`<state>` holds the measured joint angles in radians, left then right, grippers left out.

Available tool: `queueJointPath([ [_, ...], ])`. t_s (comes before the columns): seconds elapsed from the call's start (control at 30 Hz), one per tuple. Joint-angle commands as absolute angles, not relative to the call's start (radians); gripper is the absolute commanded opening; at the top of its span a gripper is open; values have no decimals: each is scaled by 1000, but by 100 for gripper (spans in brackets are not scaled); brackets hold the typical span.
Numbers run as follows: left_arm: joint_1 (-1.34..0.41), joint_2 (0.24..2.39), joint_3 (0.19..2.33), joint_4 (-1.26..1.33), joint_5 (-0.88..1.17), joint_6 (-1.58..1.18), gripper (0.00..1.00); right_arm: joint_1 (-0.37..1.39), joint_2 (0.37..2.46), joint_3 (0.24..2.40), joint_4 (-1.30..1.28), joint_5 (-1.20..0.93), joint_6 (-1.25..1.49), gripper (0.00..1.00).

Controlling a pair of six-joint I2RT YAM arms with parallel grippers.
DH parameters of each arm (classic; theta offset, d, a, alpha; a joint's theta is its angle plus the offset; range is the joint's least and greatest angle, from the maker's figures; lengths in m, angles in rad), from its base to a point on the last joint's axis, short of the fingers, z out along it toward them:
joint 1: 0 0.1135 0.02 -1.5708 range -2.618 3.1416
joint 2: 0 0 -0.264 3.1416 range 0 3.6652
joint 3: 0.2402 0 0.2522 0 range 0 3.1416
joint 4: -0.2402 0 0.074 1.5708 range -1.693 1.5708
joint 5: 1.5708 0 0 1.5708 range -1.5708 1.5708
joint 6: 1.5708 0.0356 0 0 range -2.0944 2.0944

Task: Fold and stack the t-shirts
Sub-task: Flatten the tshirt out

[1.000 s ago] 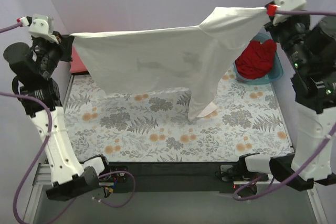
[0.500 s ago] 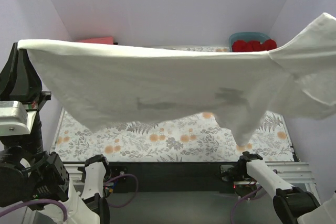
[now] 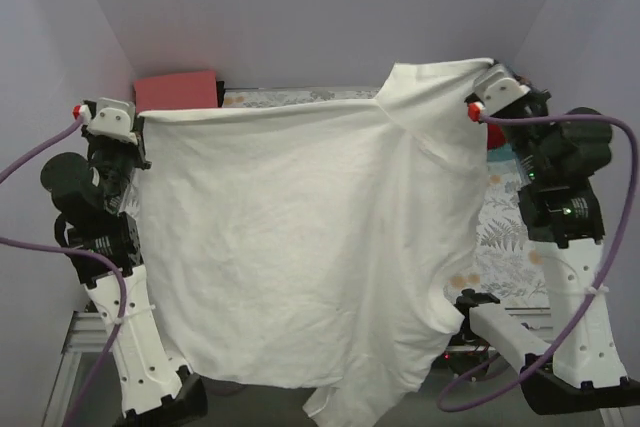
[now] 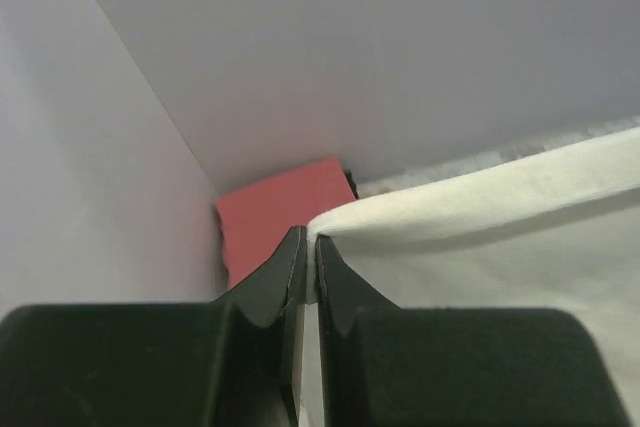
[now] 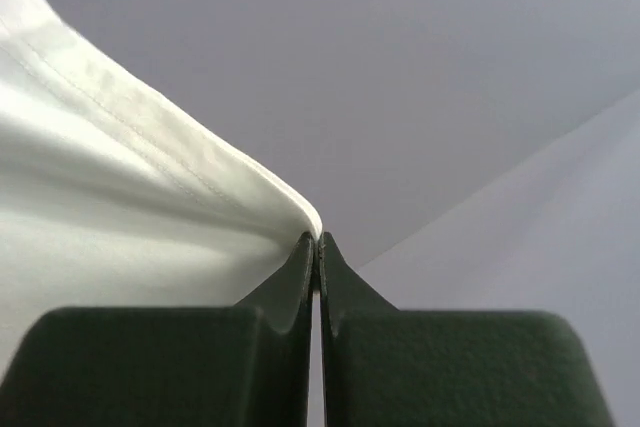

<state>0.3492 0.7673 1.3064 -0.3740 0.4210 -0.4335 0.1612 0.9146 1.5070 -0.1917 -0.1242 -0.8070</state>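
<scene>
The white t-shirt point(image 3: 290, 247) hangs spread wide between both arms and covers most of the table in the top view. My left gripper point(image 3: 137, 122) is shut on its left corner, seen in the left wrist view point(image 4: 311, 247) with the white cloth point(image 4: 480, 207) running right. My right gripper point(image 3: 487, 72) is shut on the right corner, with the white hem point(image 5: 150, 147) pinched at the tips point(image 5: 318, 242). The coral-pink shirt point(image 3: 178, 90) lies folded at the far left; it also shows in the left wrist view point(image 4: 275, 212). A sliver of the red shirt point(image 3: 495, 137) shows behind the right arm.
The floral table cloth point(image 3: 500, 237) shows only at the right edge and along the back point(image 3: 300, 97). The teal tub point(image 3: 520, 169) peeks out beside the right arm. Walls close in on the left, back and right.
Both arms have swung the white shirt down and toward the near side; it now hangs lower, draped over the table and past its front edge. The grips have not changed.
</scene>
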Motion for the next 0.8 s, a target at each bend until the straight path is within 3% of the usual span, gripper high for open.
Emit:
queueJointPath([
  [0.0, 350, 747, 1169, -394, 521, -361, 0, 156, 873, 1265, -48, -219, -844, 1],
  [0.2, 344, 888, 879, -254, 540, -310, 0, 158, 1041, 984, 130, -255, -874, 1],
  [0.33, 267, 1178, 825, -143, 486, -264, 0, 156, 1254, 974, 228, -250, -871, 1],
  [0.6, 199, 1702, 1105, -57, 373, -321, 0, 158, 1673, 1193, 282, -187, -893, 1],
  [0.77, 198, 1868, 1281, -67, 391, -351, 0, 158, 1802, 1334, 281, -163, -920, 1],
])
